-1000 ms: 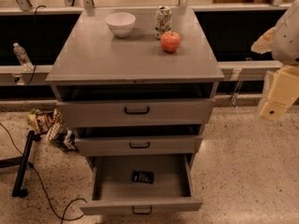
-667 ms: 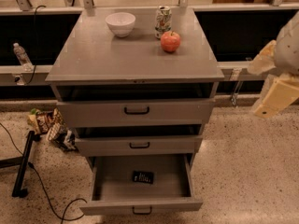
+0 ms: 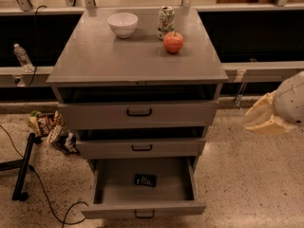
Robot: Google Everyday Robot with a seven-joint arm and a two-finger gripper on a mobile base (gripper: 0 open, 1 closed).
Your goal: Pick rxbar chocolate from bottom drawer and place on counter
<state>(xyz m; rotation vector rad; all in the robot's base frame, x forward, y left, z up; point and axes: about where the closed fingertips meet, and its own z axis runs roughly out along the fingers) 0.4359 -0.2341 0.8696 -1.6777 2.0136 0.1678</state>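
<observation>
The rxbar chocolate (image 3: pixel 145 180) is a small black bar lying flat on the floor of the bottom drawer (image 3: pixel 114 186), near its middle. That drawer is pulled fully open, with its black handle at the front. The counter (image 3: pixel 109 61) is the grey top of the cabinet. My gripper (image 3: pixel 264 118) shows as a pale cream part under a white rounded arm shell at the right edge. It hangs beside the cabinet at about top-drawer height in the picture, well to the right of and above the bar, touching nothing.
A white bowl (image 3: pixel 122 23), a drink can (image 3: pixel 166 22) and a red apple (image 3: pixel 174 42) stand at the back of the counter. The two upper drawers are slightly ajar. Snack bags (image 3: pixel 50 129), a black stand leg (image 3: pixel 23 167) and cables lie on the floor at left.
My arm and gripper have moved down along the right edge and a little towards the cabinet. The bar and the drawers have not moved.
</observation>
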